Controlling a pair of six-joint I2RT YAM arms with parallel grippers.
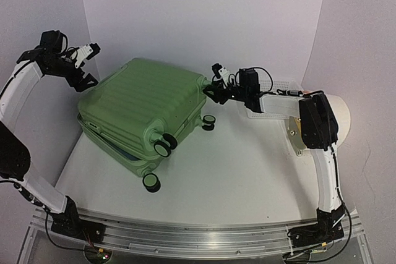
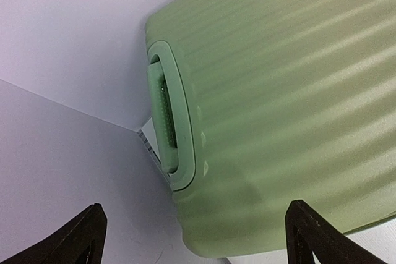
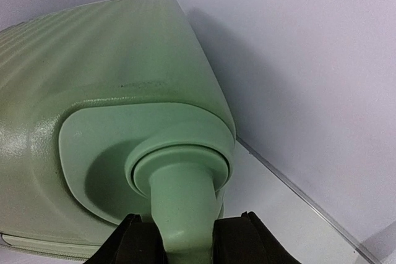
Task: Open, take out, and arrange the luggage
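The luggage (image 1: 148, 100) is a light-green ribbed suitcase lying flat on the white table, wheels toward me, with a thin gap along its front seam. My right gripper (image 1: 210, 91) is shut on a green wheel post (image 3: 182, 202) at the case's far right corner, and the fingers (image 3: 244, 242) press both its sides. My left gripper (image 1: 85, 81) is open and empty at the case's far left corner. In the left wrist view the shell (image 2: 278, 91) and its recessed side handle (image 2: 162, 115) sit just ahead of the spread gripper (image 2: 195, 217).
A white mesh basket (image 1: 281, 86) stands behind the right arm, and a cream cylinder (image 1: 341, 114) is at the right wall. Black wheels (image 1: 163, 146) stick out at the case's front. White walls close in the back and both sides.
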